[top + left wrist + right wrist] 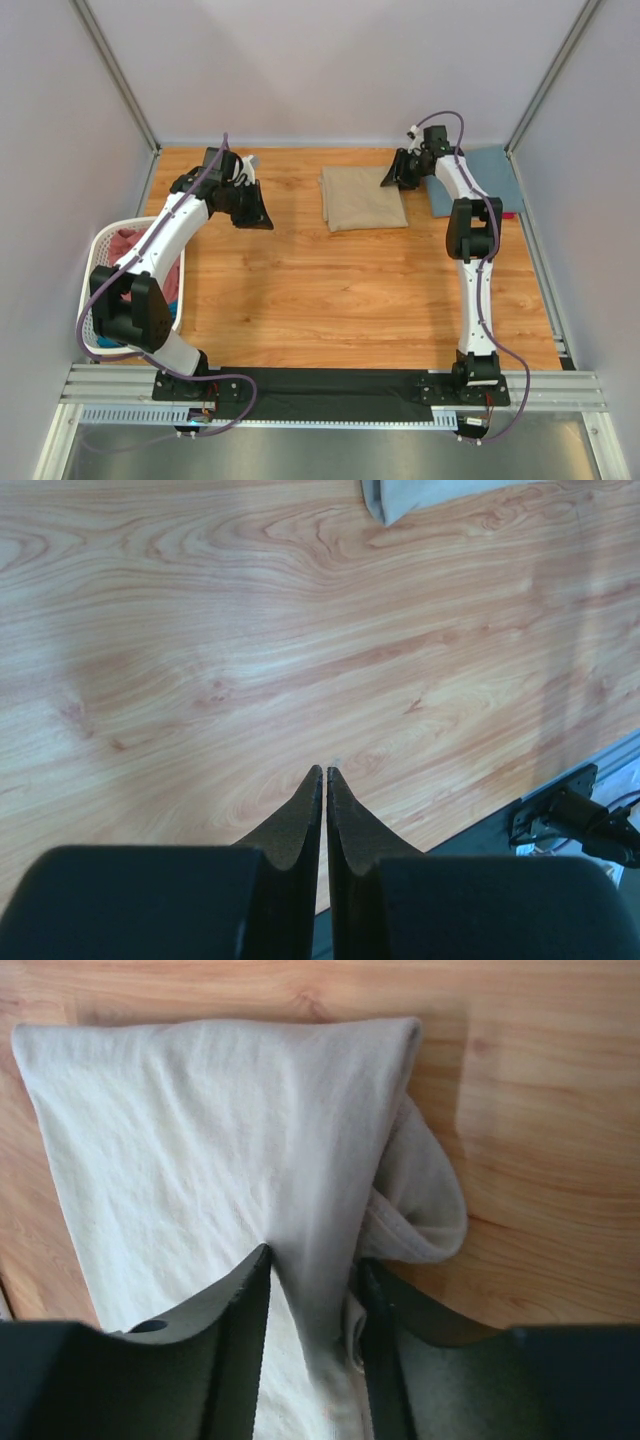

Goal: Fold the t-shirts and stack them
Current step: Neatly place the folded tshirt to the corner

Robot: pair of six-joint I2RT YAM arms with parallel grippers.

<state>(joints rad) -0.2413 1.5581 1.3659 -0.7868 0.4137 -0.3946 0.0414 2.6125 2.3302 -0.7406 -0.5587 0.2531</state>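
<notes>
When looked at from above: folded tan cloth t-shirt (pixel 362 198) flat on light wooden tabletop (pixel 330 300), upper centre of frame, with right gripper (pixel 393 180) at its right edge; just right of that arm, folded slate-blue cloth t-shirt (pixel 485 172) in the upper right, a sliver of red cloth (pixel 508 214) showing at its lower edge; left gripper (pixel 255 212) left of centre, apart from the tan shirt, over bare wood; at the left edge, white slatted plastic laundry basket (pixel 100 240) holding dusty-pink cloth (pixel 125 240) and teal cloth (pixel 178 288). Through the left wrist camera: dark fingers (pixel 298 825) pressed together tip to tip at bottom centre, wood grain beyond, corner of the tan shirt at the top edge, right of centre. Through the right wrist camera: fingers (pixel 240 1310) narrowed onto a raised ridge of the tan shirt at bottom centre, cloth between them not yet pinched; rest of the shirt filling upper left and centre, rounded hem loop bulging at right centre, wood along the right.
</notes>
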